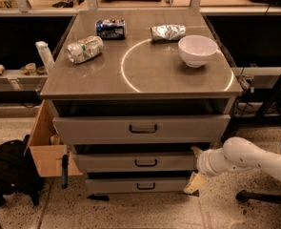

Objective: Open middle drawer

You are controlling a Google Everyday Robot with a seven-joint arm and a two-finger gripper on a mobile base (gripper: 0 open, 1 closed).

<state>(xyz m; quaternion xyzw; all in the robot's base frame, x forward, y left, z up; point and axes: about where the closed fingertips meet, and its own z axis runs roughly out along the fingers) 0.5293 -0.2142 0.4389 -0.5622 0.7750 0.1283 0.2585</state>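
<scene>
The middle drawer is the grey front second from the top of the cabinet, with a small dark loop handle at its centre. It stands slightly out from the cabinet body, less far than the top drawer. My gripper, on a white arm coming in from the right, sits at the right end of the middle drawer's front. It is open, with one finger near the drawer's upper right corner and the other tan finger lower, by the bottom drawer. Nothing is held.
On the cabinet top lie two crushed cans, a blue can and a white bowl. A cardboard box and a black backpack stand on the floor at the left. A chair base is at the right.
</scene>
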